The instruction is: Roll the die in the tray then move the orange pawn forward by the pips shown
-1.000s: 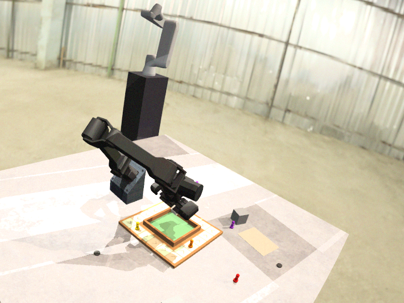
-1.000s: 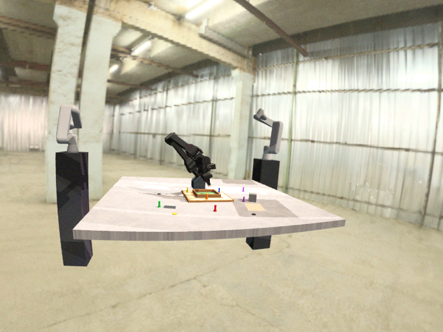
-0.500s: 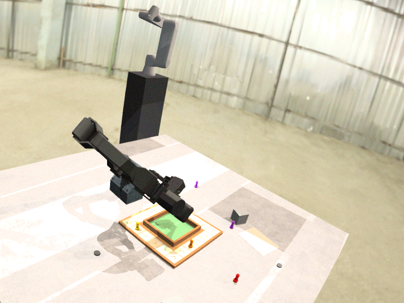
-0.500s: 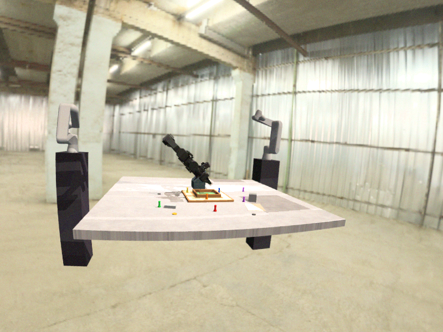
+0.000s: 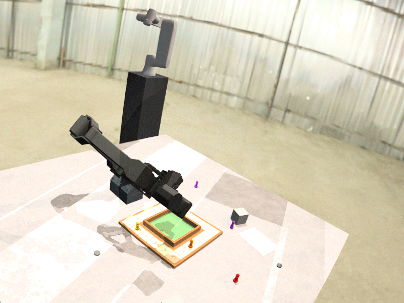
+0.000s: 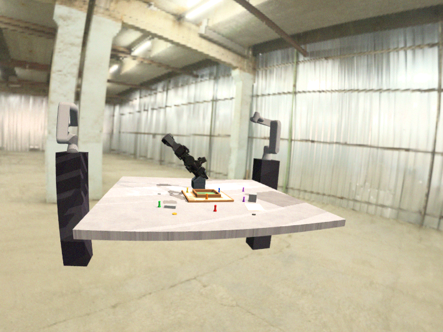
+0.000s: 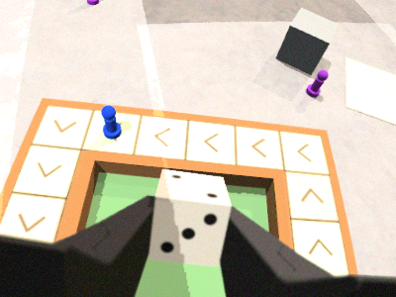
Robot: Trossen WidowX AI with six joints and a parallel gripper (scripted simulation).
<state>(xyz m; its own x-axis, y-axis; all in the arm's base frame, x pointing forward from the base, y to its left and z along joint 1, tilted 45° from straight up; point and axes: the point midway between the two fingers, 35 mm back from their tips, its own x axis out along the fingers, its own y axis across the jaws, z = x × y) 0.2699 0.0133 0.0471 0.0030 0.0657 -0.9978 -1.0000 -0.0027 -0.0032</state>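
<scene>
Above the green tray [image 7: 119, 190] at the centre of the game board [image 5: 208, 230], a white die [image 7: 190, 218] is held clamped in the tool [image 7: 190, 233], its three-pip face turned toward the wrist camera. On the board's near track an orange pawn [image 5: 191, 243] is seen standing, a blue pawn [image 7: 111, 123] on the far row, and a purple pawn [image 7: 317, 84] on the worktop [image 5: 65, 267] beside a grey cube [image 5: 239, 215].

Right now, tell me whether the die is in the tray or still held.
Held. The gripper is shut on the die, its fingers pressing both sides above the tray.
</scene>
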